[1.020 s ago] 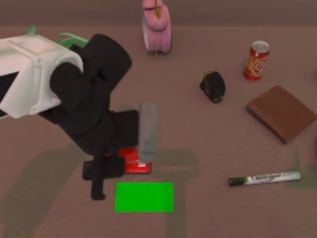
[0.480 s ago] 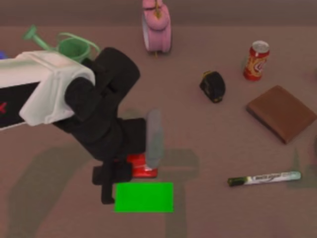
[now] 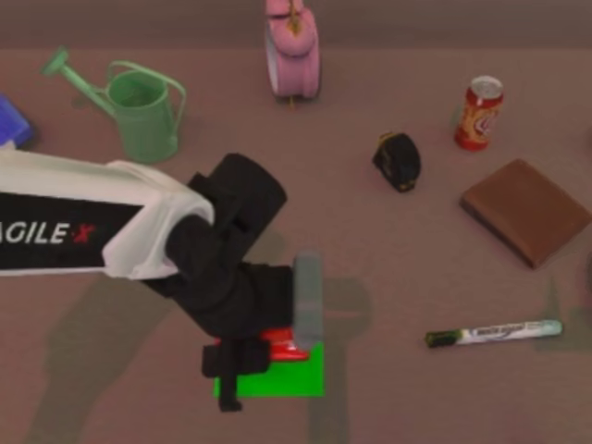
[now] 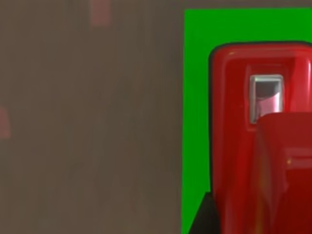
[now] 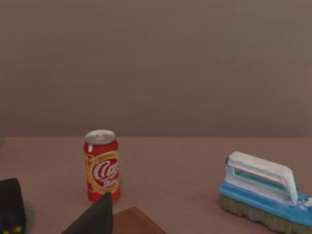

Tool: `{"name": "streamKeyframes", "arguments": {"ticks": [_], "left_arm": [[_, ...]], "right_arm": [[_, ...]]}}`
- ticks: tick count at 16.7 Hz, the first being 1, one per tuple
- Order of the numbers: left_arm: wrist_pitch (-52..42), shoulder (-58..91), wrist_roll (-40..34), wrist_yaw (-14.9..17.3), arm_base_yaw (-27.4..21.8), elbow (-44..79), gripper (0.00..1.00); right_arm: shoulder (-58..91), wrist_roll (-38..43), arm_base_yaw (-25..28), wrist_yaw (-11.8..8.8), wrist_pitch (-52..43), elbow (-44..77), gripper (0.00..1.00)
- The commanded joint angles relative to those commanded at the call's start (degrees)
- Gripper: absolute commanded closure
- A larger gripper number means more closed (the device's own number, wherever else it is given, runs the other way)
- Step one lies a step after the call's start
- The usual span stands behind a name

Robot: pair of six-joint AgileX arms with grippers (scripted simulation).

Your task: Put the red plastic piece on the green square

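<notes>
1. Our left claw hung over the near-left part of the worktop, above the far-left corner of the green square.
2. It was clenched on the red plastic piece, of which only a small red part showed from above, past the black wrist.
3. In the left wrist view the red plastic piece lay over the green square, with green showing along one side and beyond its blunt end; a small metal slot sat in its top face.
4. We could not tell whether the piece touched the square or hung just above it.
5. Our right arm was out of the top view; its wrist camera looked across the worktop, and we could not tell the state of its claw.
6. On the far left stood a pale green watering can, and a pink alarm clock stood at the far middle.
7. A black tape measure lay right of centre, with a red soda can farther right and a brown book nearer than the can.
8. A marker pen lay near right, well apart from the green square.
9. The right wrist view showed the soda can and a blue scrubbing brush.
</notes>
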Motion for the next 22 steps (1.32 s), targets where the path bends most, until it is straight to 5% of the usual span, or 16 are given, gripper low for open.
{"name": "streamKeyframes", "arguments": {"ticks": [3,16,22], "left_arm": [[0.0,0.0,0.0,0.0,0.0,0.0,1.0],[0.0,0.0,0.0,0.0,0.0,0.0,0.02],[0.0,0.0,0.0,0.0,0.0,0.0,0.0]], "right_arm": [[0.0,0.0,0.0,0.0,0.0,0.0,0.0],[0.0,0.0,0.0,0.0,0.0,0.0,0.0],[0.0,0.0,0.0,0.0,0.0,0.0,0.0]]}}
